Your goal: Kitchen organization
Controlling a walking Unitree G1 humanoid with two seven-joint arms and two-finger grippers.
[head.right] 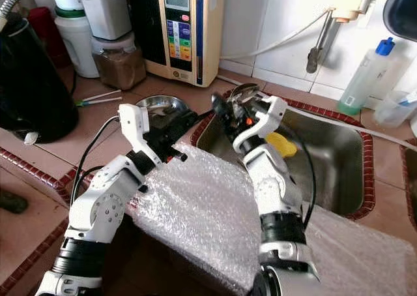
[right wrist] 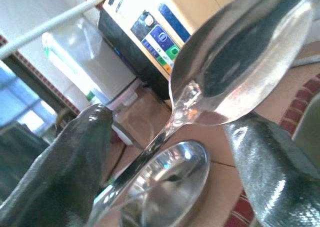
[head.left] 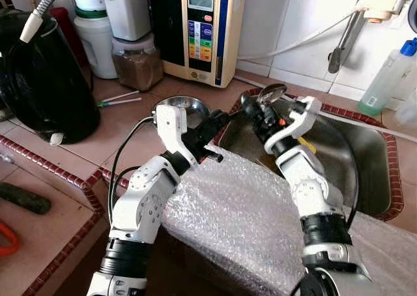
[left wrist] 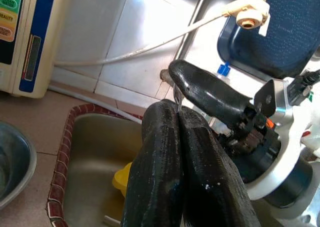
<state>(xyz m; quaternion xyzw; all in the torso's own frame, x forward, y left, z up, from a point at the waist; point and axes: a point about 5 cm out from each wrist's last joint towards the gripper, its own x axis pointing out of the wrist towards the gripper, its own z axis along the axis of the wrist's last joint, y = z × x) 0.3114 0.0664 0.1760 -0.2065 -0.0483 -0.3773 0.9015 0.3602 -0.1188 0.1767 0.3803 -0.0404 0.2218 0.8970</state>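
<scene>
Right pincer [head.left: 255, 107] open around spoon [head.left: 271, 93] at sink [head.left: 365, 146] left rim; left pincer [left wrist: 182, 137] closed on its handle. Risk: spoon slips, falls short of bowl [head.left: 180, 104].

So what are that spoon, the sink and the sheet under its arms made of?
Spoon: polished metal, probably steel; it mirrors the room. Sink: brushed metal, likely stainless, with a dull grey sheen. Sheet: clear plastic bubble wrap, covered in small bubbles.

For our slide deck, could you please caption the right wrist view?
Right gripper is open around a metal spoon above a steel bowl on the tiled counter.
</scene>
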